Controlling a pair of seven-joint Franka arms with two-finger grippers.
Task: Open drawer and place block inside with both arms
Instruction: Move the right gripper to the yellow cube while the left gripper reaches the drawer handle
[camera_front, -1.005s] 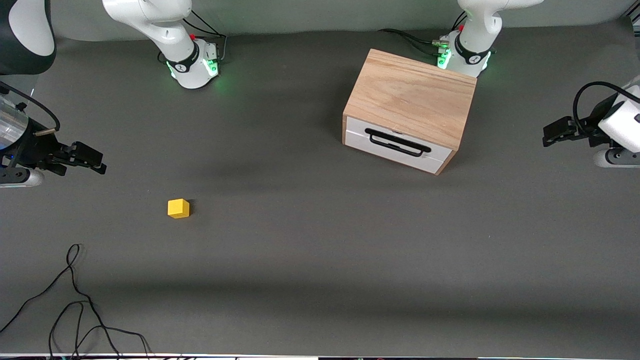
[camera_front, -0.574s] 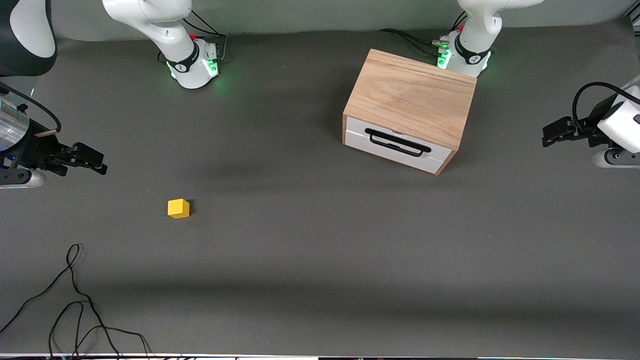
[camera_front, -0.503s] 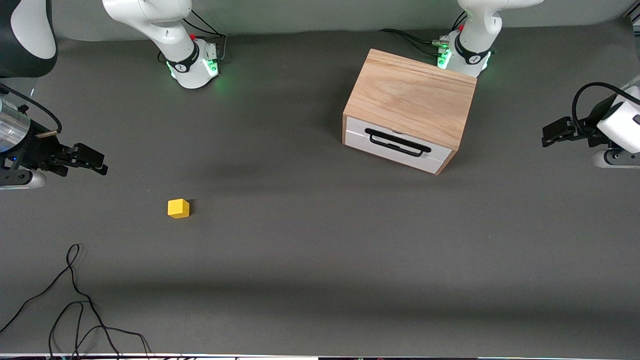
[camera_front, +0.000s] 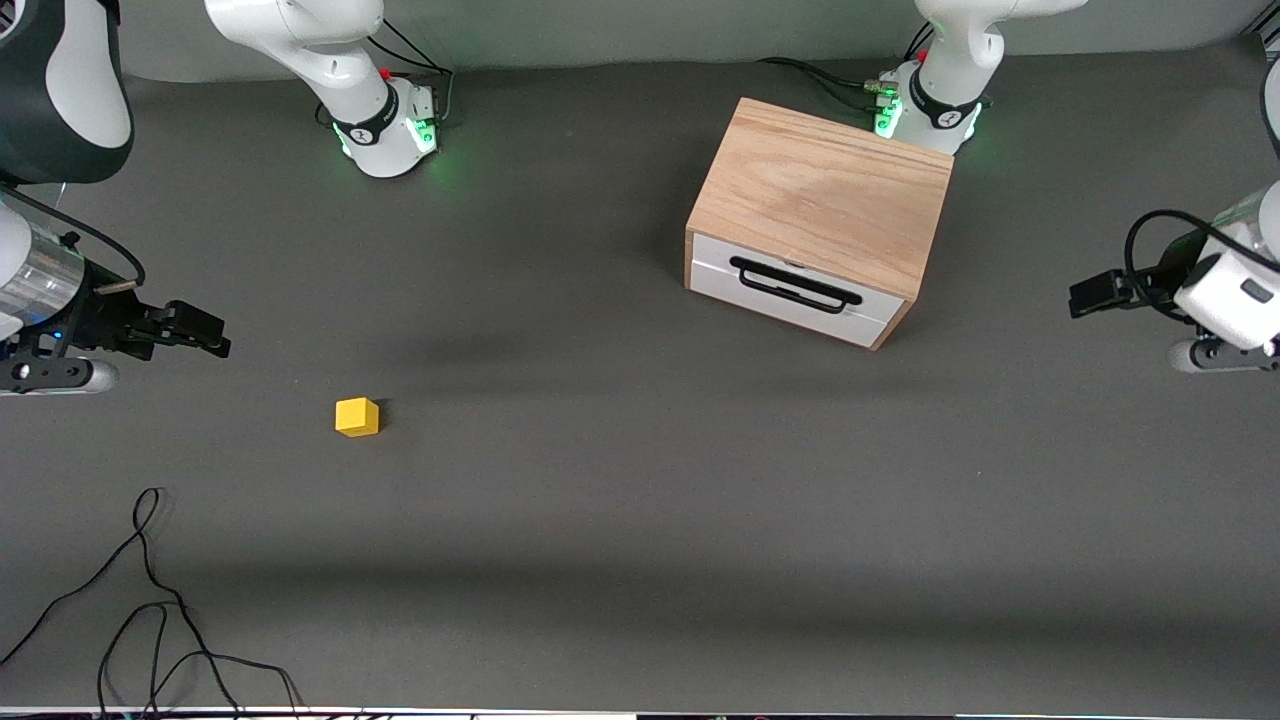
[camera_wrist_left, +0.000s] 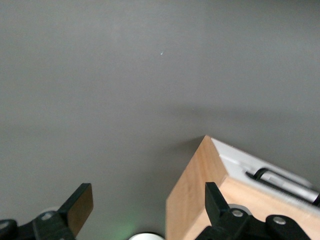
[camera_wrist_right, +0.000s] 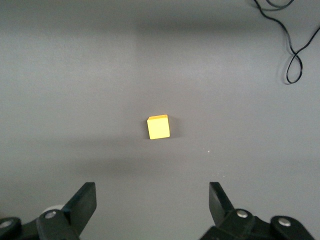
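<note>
Front view: drawer (camera_front: 795, 288) shut, block (camera_front: 357, 417) untouched (all remains); left gripper (camera_wrist_left: 145, 210) and right gripper (camera_wrist_right: 152, 202) hover, fingers apart.

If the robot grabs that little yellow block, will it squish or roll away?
Probably neither. The block looks like a hard cube with sharp edges and flat faces, so it should keep its shape and sit still, not roll. It is tiny next to the wooden box, so likely light. Its plain, smooth-looking faces might slip a little, though the open right gripper looks wide enough to take it.
</note>
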